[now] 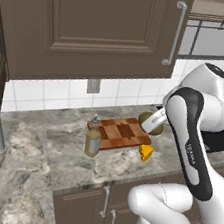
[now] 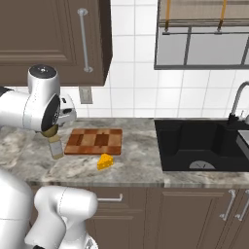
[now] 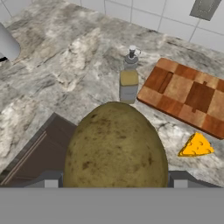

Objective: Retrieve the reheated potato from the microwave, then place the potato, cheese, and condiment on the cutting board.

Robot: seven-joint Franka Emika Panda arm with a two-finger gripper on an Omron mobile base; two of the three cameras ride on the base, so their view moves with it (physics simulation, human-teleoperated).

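The gripper (image 3: 114, 186) holds the potato (image 3: 116, 146), its jaws spread wide around the lump and pressing on both flanks. In the hand view the potato sits right at the fingers and bulges up between them. In the left base view the potato (image 1: 146, 121) shows as a rounded olive shape at the end of the white arm, raised above the tabletop (image 1: 39, 144) just past the right end of the cutting board (image 1: 121, 134).

The cutting board (image 3: 188, 96) lies flat on the marble tabletop toward its back edge, near the tiled wall, and carries nothing. The condiment (image 1: 93, 138) stands upright on the tabletop, just beside the board's left front corner. The cheese (image 1: 146, 152) lies on the tabletop near the board's right front corner, close to the front edge and apart from the board. In the right base view the cheese (image 2: 105, 161) sits between the board (image 2: 95, 141) and the front edge, with the black sink (image 2: 204, 143) well off to the right.
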